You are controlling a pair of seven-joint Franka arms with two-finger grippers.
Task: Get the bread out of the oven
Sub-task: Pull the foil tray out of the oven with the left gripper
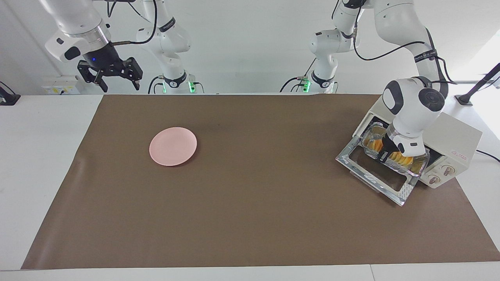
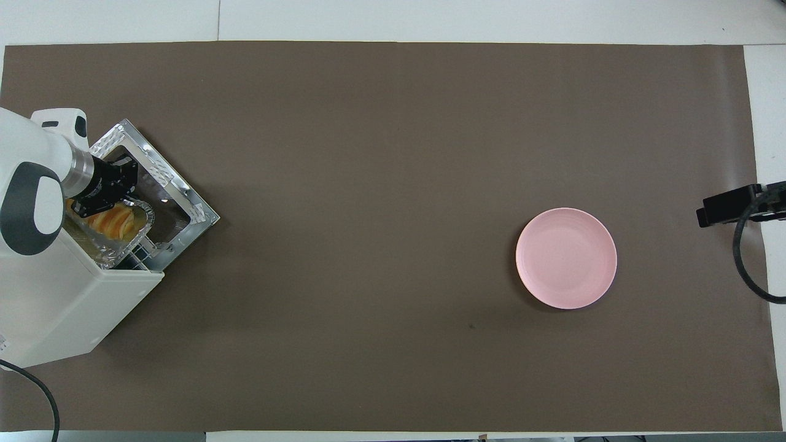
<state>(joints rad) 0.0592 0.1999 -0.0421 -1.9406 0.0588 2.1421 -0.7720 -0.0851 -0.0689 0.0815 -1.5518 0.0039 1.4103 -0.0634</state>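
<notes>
The cream-white oven [image 1: 457,136] stands at the left arm's end of the table, its glass door [image 1: 371,175] dropped open. A crinkled foil tray [image 1: 416,166] sits pulled out at the oven's mouth over the door, with the golden bread [image 1: 403,158] lying in it. My left gripper [image 1: 388,151] is closing on the tray's rim. In the overhead view the oven [image 2: 67,307], tray [image 2: 136,236], bread [image 2: 115,223] and left gripper [image 2: 113,193] show too. My right gripper [image 1: 119,80] is open and waits raised above the table's edge at its own end.
A round pink plate [image 1: 173,146] lies on the brown mat [image 1: 250,214] toward the right arm's end; it also shows in the overhead view [image 2: 566,258]. The right gripper [image 2: 731,205] shows at the mat's edge there. A black cable [image 2: 37,393] runs by the oven.
</notes>
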